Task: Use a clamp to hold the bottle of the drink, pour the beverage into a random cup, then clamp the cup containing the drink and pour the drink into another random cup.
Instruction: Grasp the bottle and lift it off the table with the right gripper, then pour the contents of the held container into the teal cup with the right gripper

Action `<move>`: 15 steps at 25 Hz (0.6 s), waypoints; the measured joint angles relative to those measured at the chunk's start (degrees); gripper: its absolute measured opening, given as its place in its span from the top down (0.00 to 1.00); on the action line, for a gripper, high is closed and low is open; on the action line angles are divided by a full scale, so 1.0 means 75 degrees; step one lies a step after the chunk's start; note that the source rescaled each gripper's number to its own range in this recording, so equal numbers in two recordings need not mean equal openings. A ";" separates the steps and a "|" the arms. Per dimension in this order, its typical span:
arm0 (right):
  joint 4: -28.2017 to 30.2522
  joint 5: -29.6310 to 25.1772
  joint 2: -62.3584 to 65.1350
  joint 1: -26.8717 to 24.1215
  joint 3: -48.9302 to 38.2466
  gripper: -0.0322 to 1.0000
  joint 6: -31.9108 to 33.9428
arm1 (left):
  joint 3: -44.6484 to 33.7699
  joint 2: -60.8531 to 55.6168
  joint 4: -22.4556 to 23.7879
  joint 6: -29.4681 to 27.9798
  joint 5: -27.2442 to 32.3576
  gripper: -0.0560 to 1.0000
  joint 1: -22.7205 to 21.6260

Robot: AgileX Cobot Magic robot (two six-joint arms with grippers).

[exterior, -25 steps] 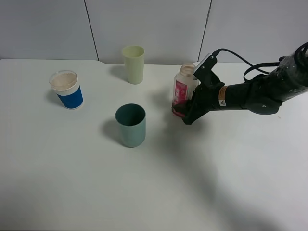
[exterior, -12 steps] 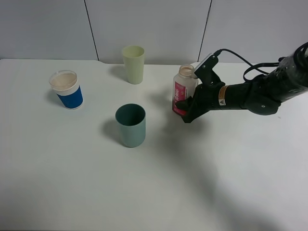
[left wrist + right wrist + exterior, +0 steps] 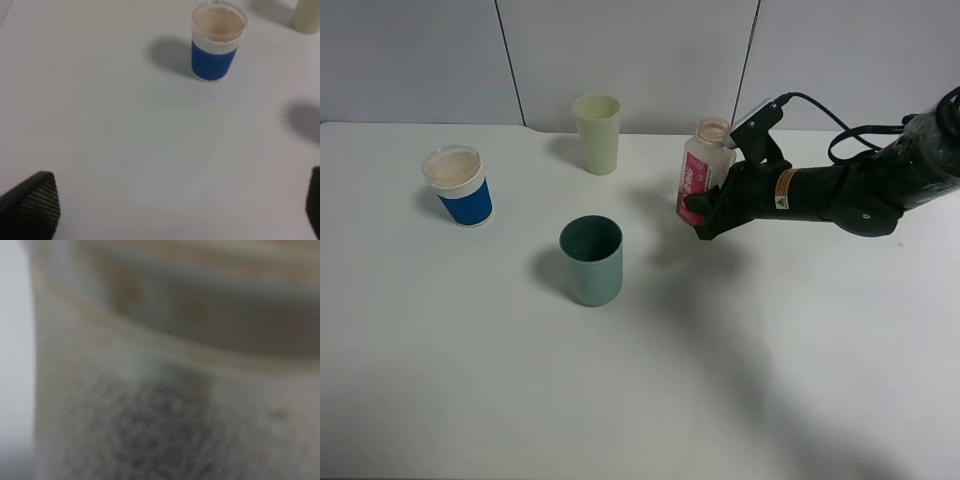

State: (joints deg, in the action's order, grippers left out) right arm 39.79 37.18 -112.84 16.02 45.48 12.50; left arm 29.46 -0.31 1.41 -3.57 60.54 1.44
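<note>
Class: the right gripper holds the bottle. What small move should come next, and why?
Probably carry the bottle leftward until its mouth is over the teal-green cup: the right gripper is shut on it, but the cup stands apart.

My right arm reaches in from the right, forearm stretched nearly level, and my right claw (image 3: 698,214) is clamped tight on the lower part of the bottle (image 3: 704,160). My left claw (image 3: 170,205) hangs with its fingers (image 3: 31,204) spread wide, gripping nothing.
</note>
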 joint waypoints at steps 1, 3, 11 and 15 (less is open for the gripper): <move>0.0000 0.0015 0.0077 0.0016 0.0000 0.95 0.0000 | 0.0000 0.0000 0.0000 0.0000 0.0000 0.00 0.0000; -0.0006 -0.0011 0.0209 0.0025 0.0000 0.95 0.0000 | 0.0000 0.0000 0.0000 0.0000 0.0000 0.00 0.0000; -0.0034 -0.0489 0.0737 0.0025 -0.0007 0.95 0.0008 | 0.0000 0.0000 0.0000 0.0000 0.0000 0.00 0.0000; -0.0059 -0.0805 0.0911 0.0192 -0.0007 0.95 0.0031 | 0.0000 0.0000 0.0000 0.0000 0.0000 0.00 0.0000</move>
State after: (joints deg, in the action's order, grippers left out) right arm 39.34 31.15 -106.01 17.46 45.43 12.74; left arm 29.46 -0.31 1.41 -3.57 60.54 1.44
